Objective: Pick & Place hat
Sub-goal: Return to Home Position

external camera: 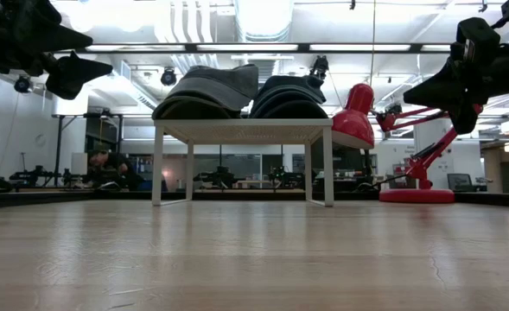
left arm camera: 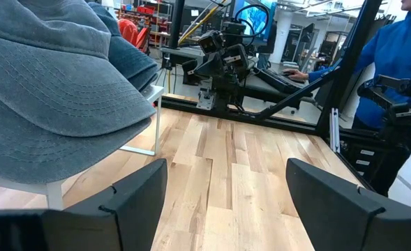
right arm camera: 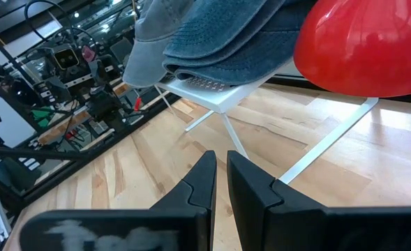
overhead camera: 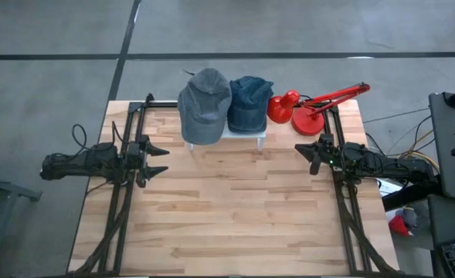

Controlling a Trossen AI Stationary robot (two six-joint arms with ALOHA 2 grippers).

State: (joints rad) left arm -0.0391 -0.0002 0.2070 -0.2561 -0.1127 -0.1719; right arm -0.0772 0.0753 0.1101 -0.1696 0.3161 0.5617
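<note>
Gray caps [overhead camera: 204, 106] and blue caps [overhead camera: 249, 103] rest on the shelf [overhead camera: 246, 137]; my left claw [overhead camera: 164, 161] hangs spread, my right claw [overhead camera: 306, 153] pressed together, above the bench [overhead camera: 235, 208].

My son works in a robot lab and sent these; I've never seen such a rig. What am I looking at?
Two dark robot arms work at a light wooden table. One picture looks down, one looks level across the tabletop, two come from cameras on the arms' wrists. A small white shelf holds a stack of gray fabric caps and a stack of blue denim caps; a red desk lamp stands beside it. The left gripper is open, the right gripper shut; both empty.
</note>
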